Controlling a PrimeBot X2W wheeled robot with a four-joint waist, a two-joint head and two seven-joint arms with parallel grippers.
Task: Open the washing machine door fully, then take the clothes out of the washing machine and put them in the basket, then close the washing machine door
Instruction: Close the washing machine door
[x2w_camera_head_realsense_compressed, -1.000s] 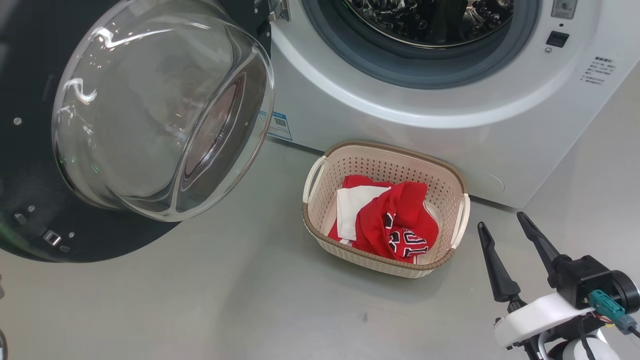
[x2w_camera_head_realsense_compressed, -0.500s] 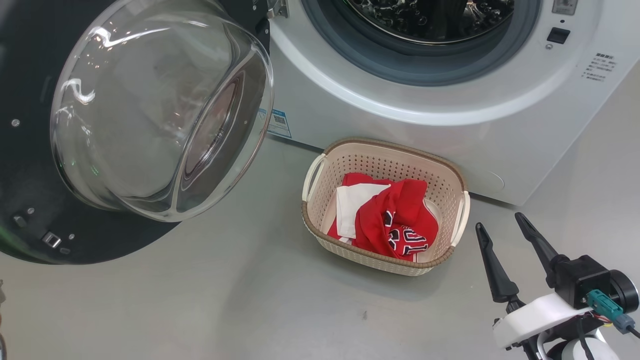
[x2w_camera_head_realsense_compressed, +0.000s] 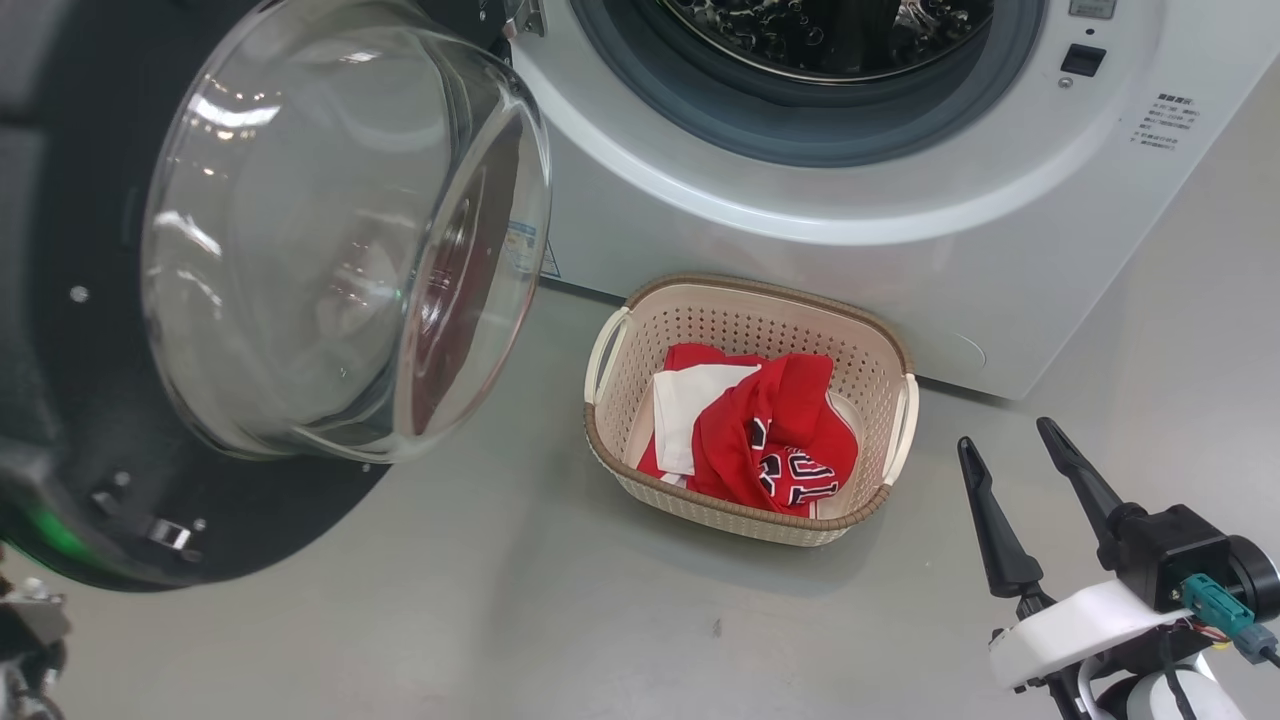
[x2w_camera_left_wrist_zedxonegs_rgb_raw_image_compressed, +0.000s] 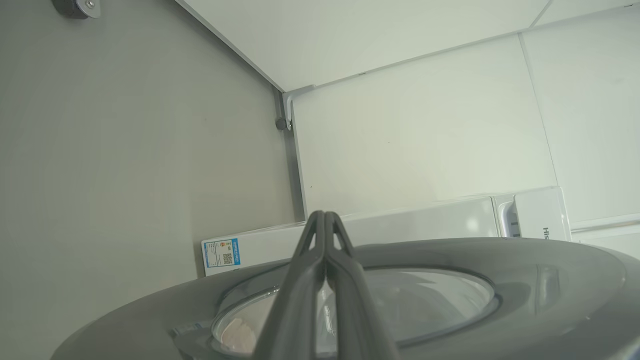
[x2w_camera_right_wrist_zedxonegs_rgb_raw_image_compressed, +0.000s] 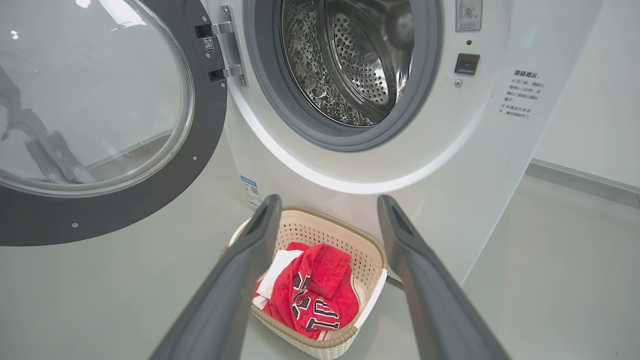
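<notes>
we fear left gripper (x2w_camera_left_wrist_zedxonegs_rgb_raw_image_compressed: 325, 217), fingers pressed together, slips off glossy washing machine door (x2w_camera_left_wrist_zedxonegs_rgb_raw_image_compressed: 550, 280); right gripper (x2w_camera_head_realsense_compressed: 1005, 437) spread, empty.

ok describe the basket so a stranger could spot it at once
Find the big white washing machine with its round door swung open. On the floor just in front of it sits the basket. It is the only cream, perforated tub with a brown rim, holding red clothes.
</notes>
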